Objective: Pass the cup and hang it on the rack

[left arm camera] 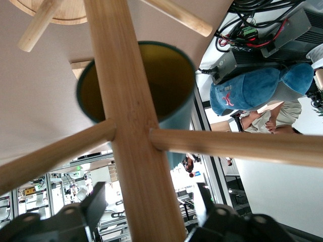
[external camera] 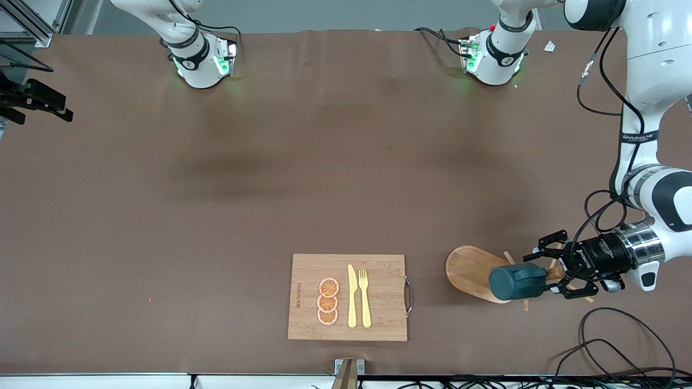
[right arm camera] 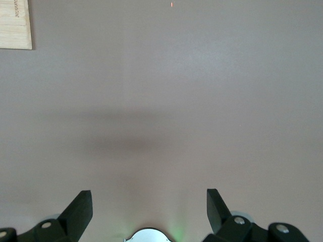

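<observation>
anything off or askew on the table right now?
Nothing spilled or damaged. The cup lies on its side on a peg of the rack, as hanging requires. The left gripper sits open around the rack's post; the right gripper waits open over bare table. The cutting board lies square, cutlery tidy.

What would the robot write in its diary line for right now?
left gripper: open, at rack | cup: on rack peg, released | right gripper: open, waiting above bare table
</observation>
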### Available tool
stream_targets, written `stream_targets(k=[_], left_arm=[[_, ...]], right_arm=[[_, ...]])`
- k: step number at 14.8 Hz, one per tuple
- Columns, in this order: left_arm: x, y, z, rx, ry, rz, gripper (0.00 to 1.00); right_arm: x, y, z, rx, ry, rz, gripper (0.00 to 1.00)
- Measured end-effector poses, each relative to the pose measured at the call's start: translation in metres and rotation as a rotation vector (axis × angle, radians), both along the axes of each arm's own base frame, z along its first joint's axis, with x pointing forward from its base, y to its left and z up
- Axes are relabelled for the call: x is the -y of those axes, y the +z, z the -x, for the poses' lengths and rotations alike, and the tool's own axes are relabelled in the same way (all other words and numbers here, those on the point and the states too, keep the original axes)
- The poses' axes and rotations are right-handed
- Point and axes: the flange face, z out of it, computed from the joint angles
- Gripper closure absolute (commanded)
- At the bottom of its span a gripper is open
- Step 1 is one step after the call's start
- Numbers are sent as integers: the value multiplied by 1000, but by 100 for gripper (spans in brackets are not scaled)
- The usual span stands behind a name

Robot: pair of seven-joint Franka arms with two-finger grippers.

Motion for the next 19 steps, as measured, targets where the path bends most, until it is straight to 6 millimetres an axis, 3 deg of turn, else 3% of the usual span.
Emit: stream_targets(k=[3,7,10,14,16,19], left_arm=[[0,19,-6,26,1,-2,0],[23,97,-2,100,-76,-99,0],[63,162,19,177,-194,-277,0],[112,223,55,273,-372,-591,0],[121,237,73,307,-500,-755,0],[113,261,93,472,-749,-1016,0]], right_arm=[[0,0,0,0,1,0,0],[-1,0,0,-1,2,0,0],[-1,-1,0,-1,2,0,0],[-1,-1,0,-2,2,0,0],[-1,-1,0,-2,2,0,0],[-1,-1,0,-2,2,0,0]])
